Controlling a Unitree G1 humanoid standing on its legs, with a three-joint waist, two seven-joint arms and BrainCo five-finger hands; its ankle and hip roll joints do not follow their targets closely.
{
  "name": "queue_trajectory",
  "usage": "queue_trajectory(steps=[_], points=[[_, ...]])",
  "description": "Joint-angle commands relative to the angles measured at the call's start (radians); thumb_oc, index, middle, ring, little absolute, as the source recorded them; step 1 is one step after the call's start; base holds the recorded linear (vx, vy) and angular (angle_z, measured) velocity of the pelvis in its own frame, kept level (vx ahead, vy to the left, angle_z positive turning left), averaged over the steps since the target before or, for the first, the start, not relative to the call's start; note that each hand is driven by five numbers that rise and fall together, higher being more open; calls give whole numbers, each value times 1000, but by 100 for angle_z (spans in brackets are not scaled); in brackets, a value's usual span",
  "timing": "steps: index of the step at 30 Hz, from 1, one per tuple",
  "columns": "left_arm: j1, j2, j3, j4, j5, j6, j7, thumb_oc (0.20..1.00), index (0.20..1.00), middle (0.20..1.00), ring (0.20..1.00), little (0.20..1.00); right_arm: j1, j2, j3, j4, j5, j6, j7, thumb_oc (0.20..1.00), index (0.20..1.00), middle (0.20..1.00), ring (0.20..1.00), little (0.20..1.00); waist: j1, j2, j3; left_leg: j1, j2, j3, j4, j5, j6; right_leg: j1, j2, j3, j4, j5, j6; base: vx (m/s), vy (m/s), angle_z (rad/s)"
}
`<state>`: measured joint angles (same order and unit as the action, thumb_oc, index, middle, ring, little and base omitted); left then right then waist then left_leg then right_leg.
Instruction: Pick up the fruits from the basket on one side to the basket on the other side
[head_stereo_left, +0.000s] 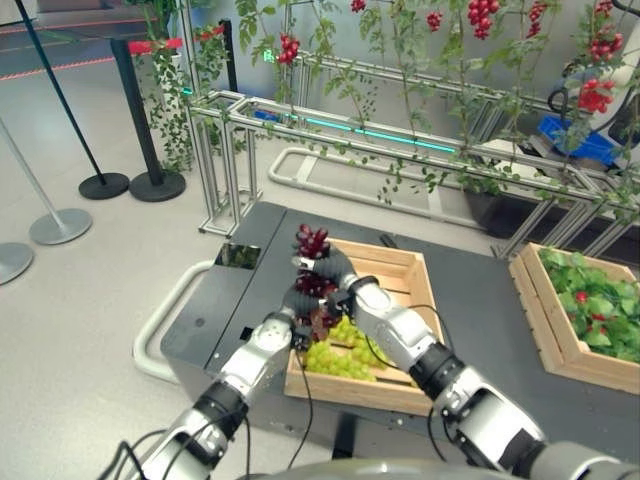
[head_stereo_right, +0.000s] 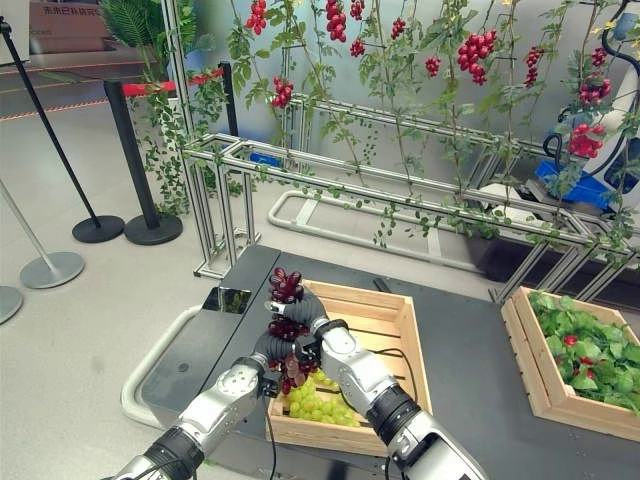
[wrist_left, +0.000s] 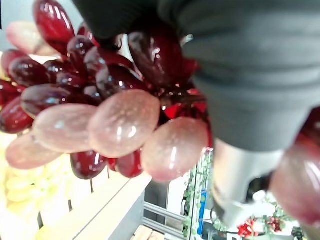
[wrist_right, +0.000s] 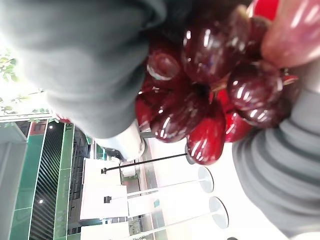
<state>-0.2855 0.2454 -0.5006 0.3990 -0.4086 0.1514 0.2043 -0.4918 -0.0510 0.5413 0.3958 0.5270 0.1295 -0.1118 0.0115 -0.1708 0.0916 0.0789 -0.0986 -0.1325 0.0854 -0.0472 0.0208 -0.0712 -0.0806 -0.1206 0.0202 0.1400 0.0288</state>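
Note:
A bunch of dark red grapes (head_stereo_left: 312, 241) hangs in the air over the left end of a wooden crate (head_stereo_left: 408, 272). Both hands meet on it. My right hand (head_stereo_left: 337, 268) comes in from the lower right and is curled round the upper part of the bunch. Just below it, my left hand (head_stereo_left: 297, 303) is open around the lower part. Up close the bunch shows as glossy red and paler pink grapes (wrist_left: 120, 120) against the hand's dark cover, and as deep red grapes (wrist_right: 200, 115) in the right wrist view. Green grapes (head_stereo_left: 336, 356) lie in the crate beneath.
A second wooden crate (head_stereo_left: 531, 297) holding leafy greens with red bits stands at the right end of the dark grey table (head_stereo_left: 215, 310). Behind the table runs a metal frame (head_stereo_left: 330, 135) hung with vines and red fruit. Barrier posts (head_stereo_left: 150, 180) stand on the floor at the left.

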Motion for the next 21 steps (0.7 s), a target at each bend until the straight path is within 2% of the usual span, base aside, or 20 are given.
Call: queue_trajectory(steps=[1, 6, 7, 8, 21], points=[[-113, -63, 66, -3, -29, -84, 36, 1000, 1000, 1000, 1000, 1000, 1, 76, 12, -107, 67, -71, 18, 200, 200, 200, 200, 200, -6, -1, -27, 39, -37, -22, -65, -81, 35, 23, -85, 25, 47, -84, 142, 13, 9, -5], [-112, -55, 92, -37, -21, -102, 61, 1000, 1000, 1000, 1000, 1000, 28, 62, 11, -144, 76, -84, 21, 200, 200, 200, 200, 200, -13, 3, -29, 49, -35, -16, -64, -85, 36, 30, -83, 34, 49, -90, 141, 7, 11, -8], [-113, -53, 94, -41, -17, -103, 63, 903, 903, 903, 903, 903, 30, 59, 10, -149, 75, -85, 21, 200, 200, 200, 200, 200, -13, 3, -29, 49, -35, -15, -63, -86, 36, 29, -83, 34, 50, -91, 141, 2, 5, -11], [-114, -53, 96, -42, -16, -104, 63, 200, 200, 200, 200, 200, 33, 56, 9, -155, 73, -86, 26, 200, 200, 200, 200, 200, -15, 4, -30, 50, -34, -13, -64, -86, 36, 29, -83, 36, 50, -90, 141, -2, 4, -10], [-88, -60, 126, -61, -16, -121, 69, 200, 200, 200, 200, 200, 98, 37, 0, -217, 138, -105, 52, 200, 200, 200, 200, 200, -25, 10, -30, 55, -35, 3, -60, -91, 41, 27, -84, 52, 59, -94, 144, -2, 5, -1]])
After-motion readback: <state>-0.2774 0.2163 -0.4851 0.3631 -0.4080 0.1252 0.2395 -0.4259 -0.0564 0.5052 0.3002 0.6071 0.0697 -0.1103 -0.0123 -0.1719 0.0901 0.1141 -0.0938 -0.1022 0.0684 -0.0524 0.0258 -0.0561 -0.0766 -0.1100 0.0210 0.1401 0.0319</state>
